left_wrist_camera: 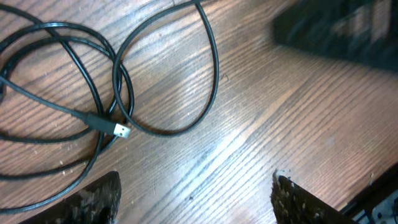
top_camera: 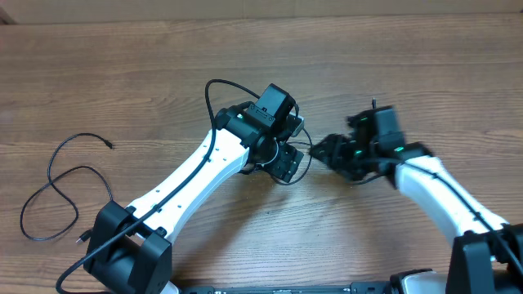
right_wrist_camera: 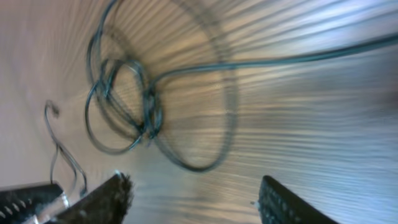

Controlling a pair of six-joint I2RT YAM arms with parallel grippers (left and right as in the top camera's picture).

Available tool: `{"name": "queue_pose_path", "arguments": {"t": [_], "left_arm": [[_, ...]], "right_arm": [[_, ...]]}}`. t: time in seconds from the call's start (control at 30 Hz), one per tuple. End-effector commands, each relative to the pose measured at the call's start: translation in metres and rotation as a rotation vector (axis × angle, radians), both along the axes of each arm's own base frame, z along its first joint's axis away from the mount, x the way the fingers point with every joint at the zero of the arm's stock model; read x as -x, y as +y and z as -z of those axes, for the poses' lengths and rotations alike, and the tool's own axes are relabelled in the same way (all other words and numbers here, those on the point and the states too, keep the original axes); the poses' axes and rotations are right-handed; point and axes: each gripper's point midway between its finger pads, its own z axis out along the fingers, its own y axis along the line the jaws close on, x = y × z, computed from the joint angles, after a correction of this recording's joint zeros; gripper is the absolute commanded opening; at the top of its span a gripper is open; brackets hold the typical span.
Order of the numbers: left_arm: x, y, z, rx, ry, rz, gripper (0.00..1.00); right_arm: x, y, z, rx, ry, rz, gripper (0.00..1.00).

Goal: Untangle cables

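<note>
I am counting two arms, two claws and at least two separate runs of cable on the wooden table (top_camera: 409,73). One loose cable (top_camera: 51,170) is lying alone in open loops at the near left, well apart from both claws. The rest is sitting as a bundle in the middle, where the two wrists are meeting, and I cannot tell how many cords are making it up. The far edge of the table is showing along the top of the overhead view, and bare wood is running wide on the far side and to the far right. The left claw (left_wrist_camera: 196,199) is hanging spread with nothing between its fingers (left_wrist_camera: 99,199). The looped cables (left_wrist_camera: 118,68) and a silver-tipped plug (left_wrist_camera: 122,130) are lying just beyond it, off to the left. The right claw (right_wrist_camera: 196,199) is also standing spread and holding nothing. Its view is blurring, but a knot (right_wrist_camera: 148,118) of crossing loops is lying ahead of it, left of centre, not touching the fingers.
</note>
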Motion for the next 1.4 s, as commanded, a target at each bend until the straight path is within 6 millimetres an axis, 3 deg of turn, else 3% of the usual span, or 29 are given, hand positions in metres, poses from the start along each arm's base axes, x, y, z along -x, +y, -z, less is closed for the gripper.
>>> {"name": "queue_pose_path", "arguments": {"t": [0.0, 0.13, 0.27, 0.43, 0.6, 0.87, 1.13, 1.23, 1.37], "left_arm": [[0.0, -0.004, 0.019, -0.007, 0.025, 0.032, 0.77], [-0.017, -0.007, 0.034, -0.03, -0.017, 0.02, 0.74], [-0.038, -0.008, 0.054, -0.07, -0.074, 0.003, 0.71], [-0.069, -0.025, 0.072, -0.057, -0.2, 0.088, 0.66], [-0.083, -0.031, 0.071, -0.068, -0.3, 0.192, 0.67], [-0.091, -0.035, 0.067, -0.066, -0.355, 0.248, 0.64], [-0.086, -0.033, 0.073, -0.072, -0.335, 0.251, 0.64], [-0.079, -0.028, 0.088, -0.098, -0.287, 0.259, 0.7], [-0.074, -0.024, 0.109, -0.124, -0.239, 0.265, 0.71]], "right_arm": [[-0.014, -0.041, -0.02, 0.054, -0.052, 0.017, 0.69], [0.0, -0.083, -0.014, 0.085, 0.045, 0.1, 0.71], [0.018, -0.105, -0.008, 0.103, 0.129, 0.142, 0.71], [0.032, -0.109, -0.004, 0.128, 0.186, 0.135, 0.71], [0.034, -0.109, -0.003, 0.128, 0.195, 0.135, 0.71], [0.035, -0.109, -0.003, 0.127, 0.196, 0.135, 0.71], [0.035, -0.109, -0.003, 0.128, 0.196, 0.135, 0.71], [0.035, -0.109, -0.003, 0.128, 0.196, 0.135, 0.71], [0.035, -0.11, -0.003, 0.131, 0.196, 0.136, 0.71]]}}
